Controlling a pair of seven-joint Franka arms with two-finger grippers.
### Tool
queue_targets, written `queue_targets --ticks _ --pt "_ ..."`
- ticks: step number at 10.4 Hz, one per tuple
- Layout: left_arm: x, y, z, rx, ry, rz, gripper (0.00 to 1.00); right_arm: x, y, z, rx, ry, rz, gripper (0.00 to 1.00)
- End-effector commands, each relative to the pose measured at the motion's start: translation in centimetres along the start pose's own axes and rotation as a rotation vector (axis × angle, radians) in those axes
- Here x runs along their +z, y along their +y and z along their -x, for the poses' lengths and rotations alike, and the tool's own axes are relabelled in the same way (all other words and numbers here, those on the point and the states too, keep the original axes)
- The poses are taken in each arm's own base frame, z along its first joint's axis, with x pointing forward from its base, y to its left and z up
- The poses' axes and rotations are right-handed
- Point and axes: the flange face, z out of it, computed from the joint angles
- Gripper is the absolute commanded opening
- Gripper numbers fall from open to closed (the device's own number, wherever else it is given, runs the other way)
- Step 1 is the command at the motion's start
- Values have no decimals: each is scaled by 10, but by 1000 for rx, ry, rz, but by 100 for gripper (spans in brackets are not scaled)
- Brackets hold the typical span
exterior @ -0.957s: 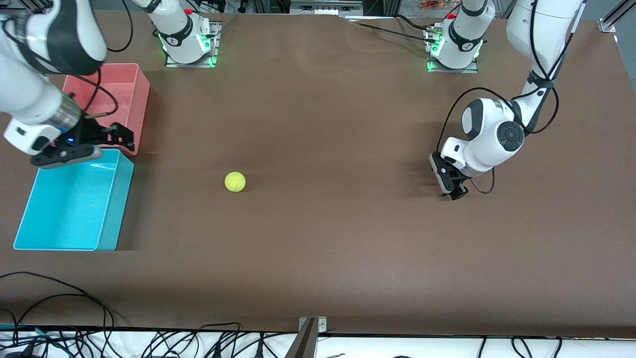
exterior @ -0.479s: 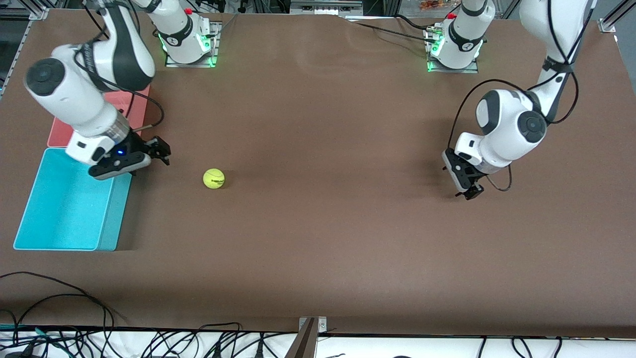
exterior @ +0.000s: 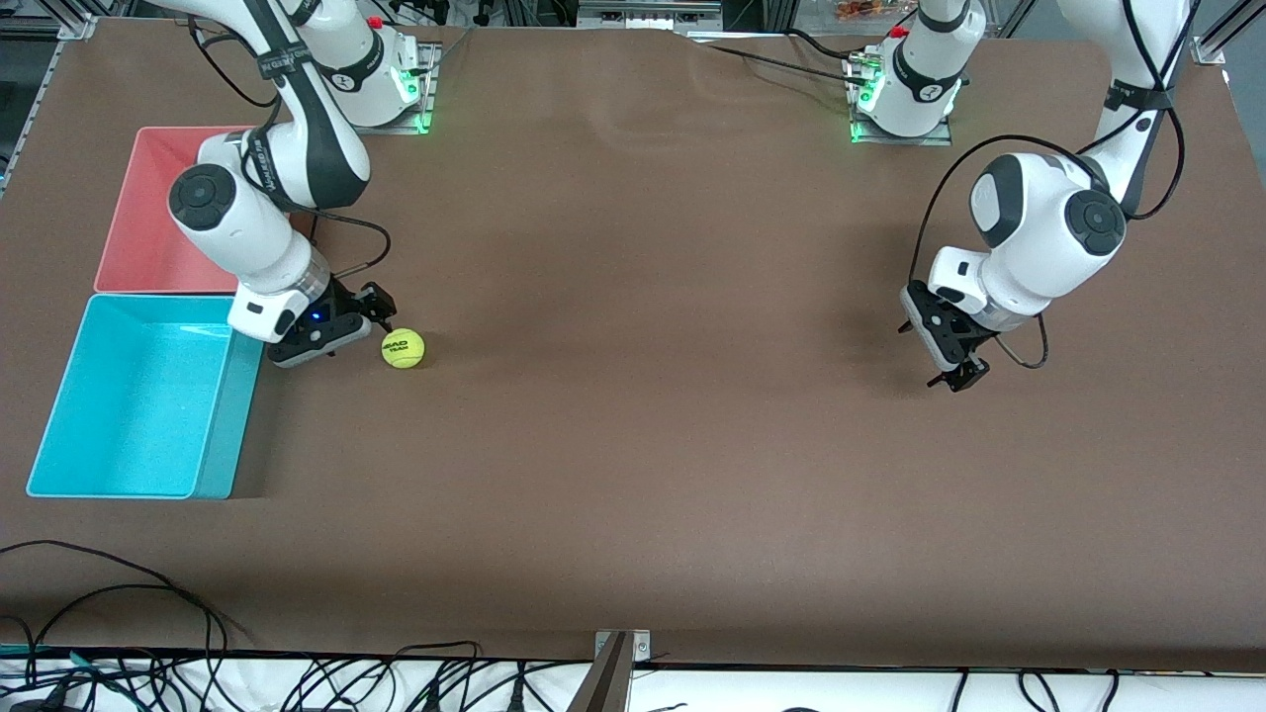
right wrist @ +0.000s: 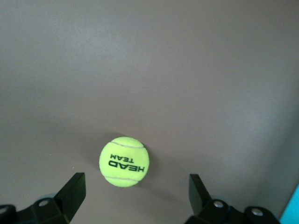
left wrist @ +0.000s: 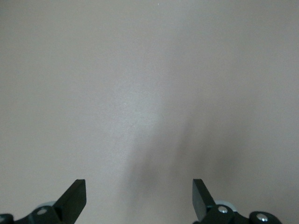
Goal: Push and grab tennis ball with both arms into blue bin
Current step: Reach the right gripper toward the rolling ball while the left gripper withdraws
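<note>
The ball point(exterior: 404, 348) is rolling closer to the blue bin point(exterior: 59, 396), the right gripper point(exterior: 368, 314) swinging in wide open beside it. Grabbing remains; the open left gripper point(exterior: 949, 358) is waiting.

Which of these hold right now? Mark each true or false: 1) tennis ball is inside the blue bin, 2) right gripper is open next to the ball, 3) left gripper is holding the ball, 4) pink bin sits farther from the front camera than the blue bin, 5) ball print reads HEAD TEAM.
1) False. The tennis ball lies on the table, outside the blue bin.
2) True. The right gripper is open, coming down near the ball; the right wrist view shows the ball just ahead of its fingers.
3) False. The left gripper is open and holds nothing, at the left arm's end of the table.
4) True. The pink bin is farther.
5) True.
</note>
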Motion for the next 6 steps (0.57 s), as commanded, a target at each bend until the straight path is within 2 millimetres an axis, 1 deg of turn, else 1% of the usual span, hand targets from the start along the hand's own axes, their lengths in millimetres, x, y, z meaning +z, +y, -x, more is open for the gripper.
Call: queue_targets --ticks 1,3,4,5,6 --pt "-40 9 3 53 -13 -44 100 29 -5 1 -19 1 -16 98" --pt "-66 9 2 62 -6 -70 100 44 -6 2 -19 1 -19 98" --pt "-79 6 5 54 2 -91 100 50 -7 1 -21 9 -19 98" --pt "-89 6 4 56 9 -108 100 60 -8 1 -19 17 -20 98" --pt "-103 6 2 59 20 -132 100 72 -9 1 -13 22 -22 98"
